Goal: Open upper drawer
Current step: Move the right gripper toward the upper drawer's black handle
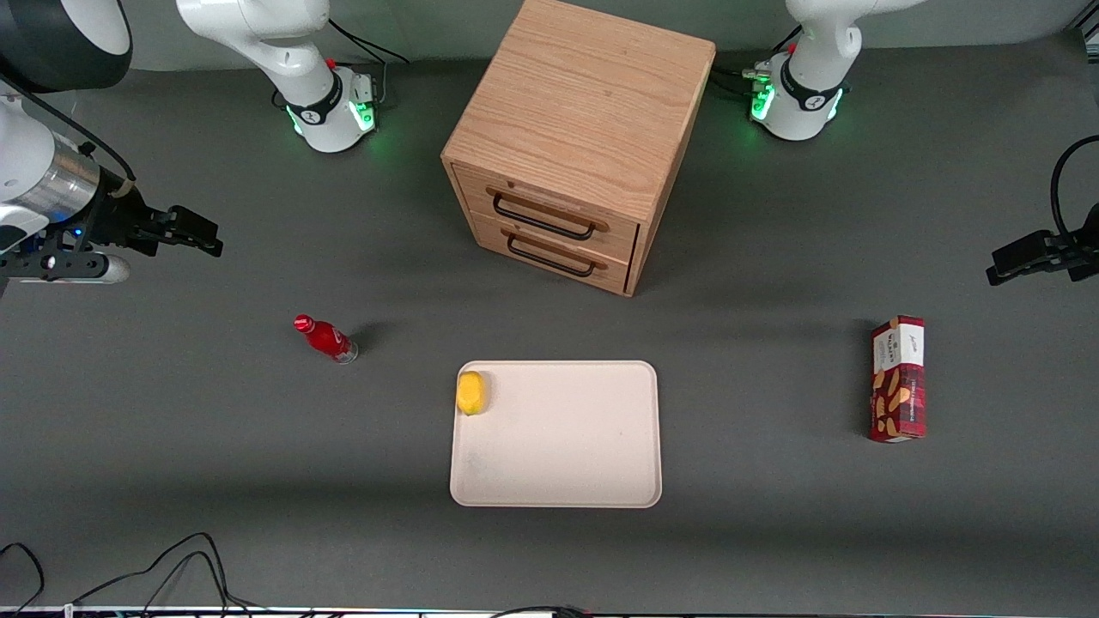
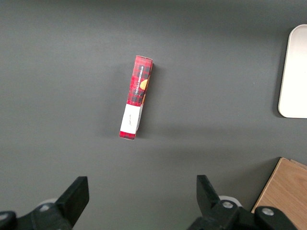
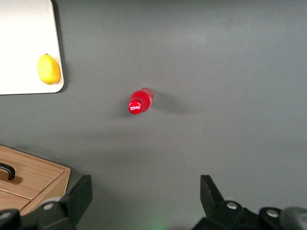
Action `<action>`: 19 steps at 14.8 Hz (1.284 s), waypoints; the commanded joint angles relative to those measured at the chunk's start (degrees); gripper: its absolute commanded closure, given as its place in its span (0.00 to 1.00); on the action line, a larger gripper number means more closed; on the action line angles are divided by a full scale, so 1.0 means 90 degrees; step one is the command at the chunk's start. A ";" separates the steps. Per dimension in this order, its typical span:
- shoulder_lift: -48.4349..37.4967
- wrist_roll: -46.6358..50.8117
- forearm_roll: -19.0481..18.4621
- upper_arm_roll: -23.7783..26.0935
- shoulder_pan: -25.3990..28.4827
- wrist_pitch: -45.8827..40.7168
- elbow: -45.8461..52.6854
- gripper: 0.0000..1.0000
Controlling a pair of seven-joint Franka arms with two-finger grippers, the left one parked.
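A light-oak cabinet (image 1: 584, 103) stands at the back middle of the table. Its upper drawer (image 1: 549, 210) is closed, with a thin black wire handle (image 1: 543, 219). The lower twin drawer (image 1: 549, 253) is closed beneath it. My right gripper (image 1: 202, 236) hovers high over the working arm's end of the table, far from the cabinet, open and empty. In the right wrist view the gripper (image 3: 144, 199) has its jaws wide apart over bare table, with a corner of the cabinet (image 3: 29, 182) at the view's edge.
A red bottle (image 1: 326, 339) stands nearer the front camera than my gripper. It also shows in the right wrist view (image 3: 140, 101). A white tray (image 1: 558, 446) holds a lemon (image 1: 470, 392). A red snack box (image 1: 898, 378) lies toward the parked arm's end.
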 commanded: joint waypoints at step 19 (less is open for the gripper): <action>0.0811 -0.0062 -0.0075 0.1724 0.0163 -0.0038 0.0974 0.00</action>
